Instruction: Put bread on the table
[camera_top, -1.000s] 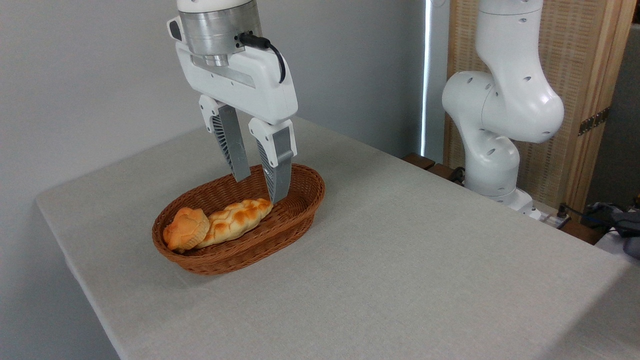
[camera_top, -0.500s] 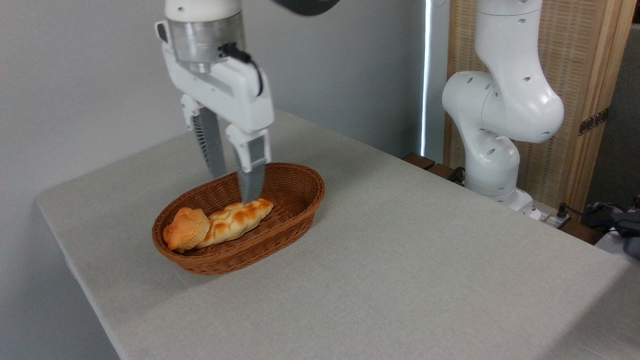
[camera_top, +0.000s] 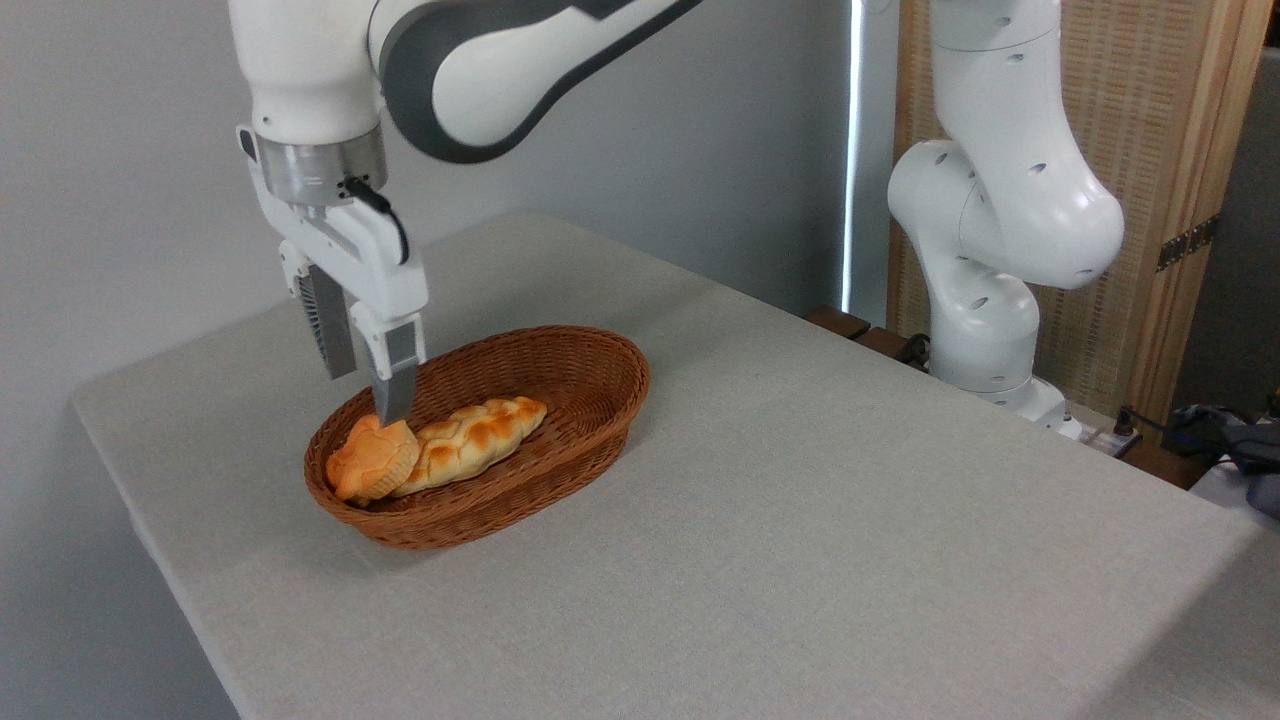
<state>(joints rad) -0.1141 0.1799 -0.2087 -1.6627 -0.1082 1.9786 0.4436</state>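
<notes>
One spread, empty claw (camera_top: 366, 398) hangs over one round bread (camera_top: 371, 459) lying beside one braided loaf (camera_top: 473, 438) in one wicker basket (camera_top: 560, 440) on the desk (camera_top: 800, 520).

You see a plain pale grey wall (camera_top: 150, 120) filling the upper left of the frame. A bright vertical strip of light (camera_top: 852, 150) stands right of centre, and beside it, at upper right, a wood-framed woven panel (camera_top: 1160, 130) with a metal hinge (camera_top: 1188, 242).
</notes>
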